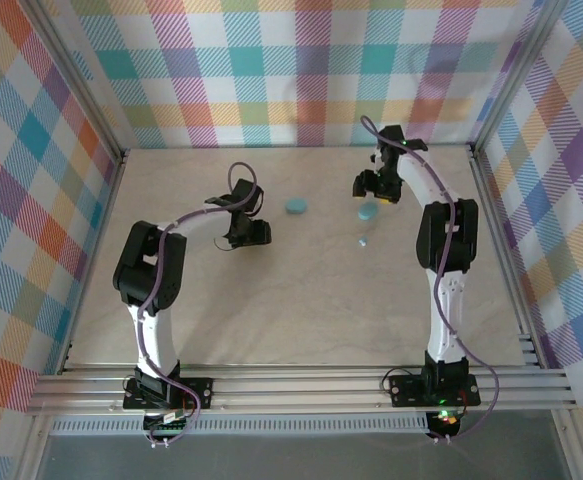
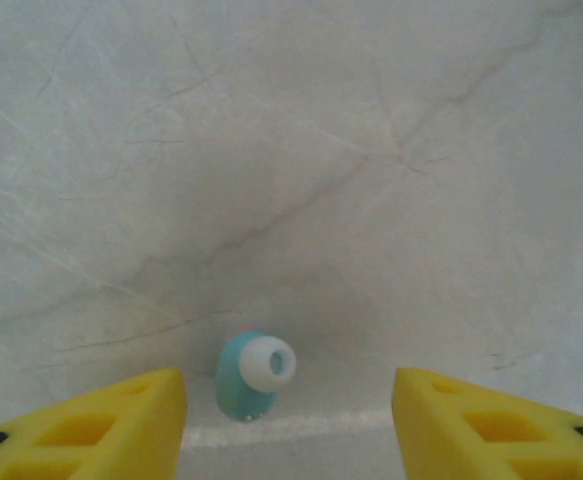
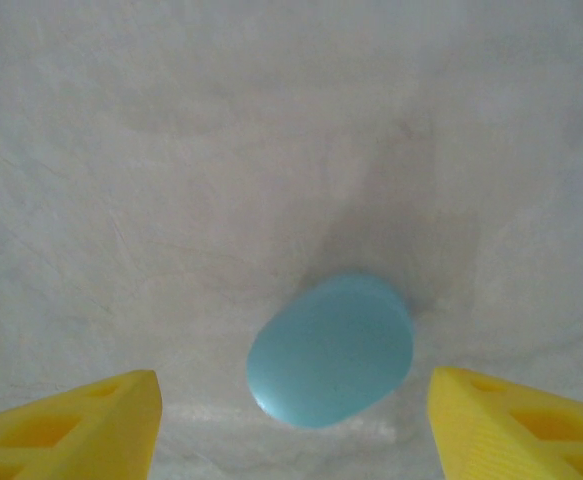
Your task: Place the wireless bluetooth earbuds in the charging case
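Top view: pale marbled table, aluminium rails along the near edge and up the corners, pastel plaid walls on three sides. Left gripper sits left of centre, low over the table. Right gripper is upper right of centre. Left case, a light-blue oval, lies between the two arms, long axis roughly left-right in frame. Right case lies just below the right gripper. Loose earbud, a tiny pale-blue speck, lies just below the right case; too small to tell which way it points.

Left wrist view: left gripper released, yellow fingers spread at the lower corners, gripping nothing. Earbud lies on the table between them at lower centre, nearer the left finger, touching neither. Its long axis is steep, lower left to upper right, and the white ring tip points up-right toward the camera. Grey-white surface with faint diagonal veins.

Right wrist view: right gripper released, yellow fingers wide at the lower corners, holding nothing. Right case lies shut and flat between them at lower centre, apart from both, long axis tilted lower left to upper right. Surface is plain and pale, with a soft shadow above the case.
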Action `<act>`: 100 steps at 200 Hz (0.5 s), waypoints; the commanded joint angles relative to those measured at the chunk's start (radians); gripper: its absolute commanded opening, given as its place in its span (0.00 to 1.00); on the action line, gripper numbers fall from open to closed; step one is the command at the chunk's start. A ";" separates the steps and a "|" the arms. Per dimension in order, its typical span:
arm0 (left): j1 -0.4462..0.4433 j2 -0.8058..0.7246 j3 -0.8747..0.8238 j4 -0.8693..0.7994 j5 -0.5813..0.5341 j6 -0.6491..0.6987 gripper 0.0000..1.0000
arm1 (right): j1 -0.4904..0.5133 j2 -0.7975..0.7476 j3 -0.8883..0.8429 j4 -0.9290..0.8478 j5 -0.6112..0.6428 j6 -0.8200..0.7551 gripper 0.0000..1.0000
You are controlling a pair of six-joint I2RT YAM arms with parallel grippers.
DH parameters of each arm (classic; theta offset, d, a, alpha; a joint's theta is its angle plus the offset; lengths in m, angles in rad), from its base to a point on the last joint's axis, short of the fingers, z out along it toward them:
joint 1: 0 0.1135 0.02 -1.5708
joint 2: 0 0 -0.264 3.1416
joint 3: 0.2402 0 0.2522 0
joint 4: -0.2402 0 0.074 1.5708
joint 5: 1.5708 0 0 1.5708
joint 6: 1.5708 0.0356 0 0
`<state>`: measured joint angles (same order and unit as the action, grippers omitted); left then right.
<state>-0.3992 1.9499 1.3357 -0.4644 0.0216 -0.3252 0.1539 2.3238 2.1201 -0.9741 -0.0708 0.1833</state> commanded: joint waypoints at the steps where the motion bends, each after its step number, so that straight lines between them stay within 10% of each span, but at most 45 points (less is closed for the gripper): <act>1: 0.000 -0.067 0.008 -0.003 -0.001 0.019 0.60 | -0.017 0.056 0.135 -0.065 0.005 -0.122 0.72; 100: -0.023 -0.103 0.016 -0.014 0.024 0.071 0.66 | 0.005 0.216 0.262 -0.118 -0.082 -0.417 0.79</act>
<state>-0.4080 1.8824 1.3434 -0.4690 0.0330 -0.2844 0.1425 2.5271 2.3573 -1.0428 -0.1131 -0.1482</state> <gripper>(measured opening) 0.655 0.792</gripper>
